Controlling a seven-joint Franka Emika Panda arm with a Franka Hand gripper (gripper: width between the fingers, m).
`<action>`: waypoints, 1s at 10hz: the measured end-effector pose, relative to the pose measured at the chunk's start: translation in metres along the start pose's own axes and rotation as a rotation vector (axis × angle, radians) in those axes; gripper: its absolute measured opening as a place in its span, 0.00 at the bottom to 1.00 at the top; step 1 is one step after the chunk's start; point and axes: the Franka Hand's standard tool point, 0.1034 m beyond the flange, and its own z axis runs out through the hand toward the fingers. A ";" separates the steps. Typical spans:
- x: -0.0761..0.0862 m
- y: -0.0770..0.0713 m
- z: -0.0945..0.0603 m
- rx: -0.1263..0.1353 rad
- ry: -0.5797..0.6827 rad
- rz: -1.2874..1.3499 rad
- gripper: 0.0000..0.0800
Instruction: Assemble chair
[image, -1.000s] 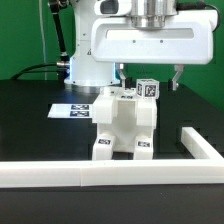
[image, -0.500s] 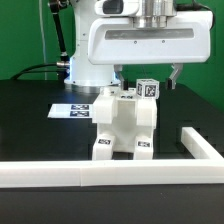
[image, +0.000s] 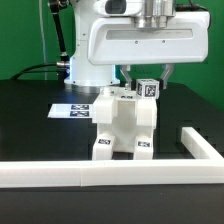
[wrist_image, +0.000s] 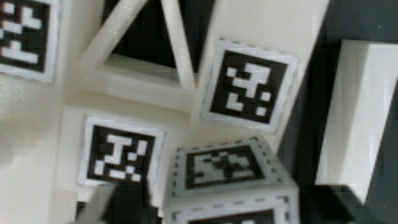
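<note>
Jaws narrowing since earlier: glossy white gripper (image: 147, 84) is bracketing small white tagged cube (image: 149, 90) atop white plastic chair (image: 125, 122), part-open, not yet clamped; next, squeeze squarely.

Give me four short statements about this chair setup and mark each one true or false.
1. The chair stands on the black table. True.
2. The gripper hangs above the chair, with a finger on each side of the tagged block at the chair's top. True.
3. The marker board lies at the exterior view's right of the chair. False: it lies flat on the table at the exterior view's left of the chair.
4. The white rail runs behind the chair. False: it runs across in front of the chair and up along the exterior view's right.
</note>
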 end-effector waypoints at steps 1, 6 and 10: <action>0.000 0.000 0.000 0.000 0.000 0.023 0.36; 0.000 0.000 0.000 0.001 -0.001 0.351 0.36; 0.000 -0.001 0.001 0.002 -0.001 0.705 0.36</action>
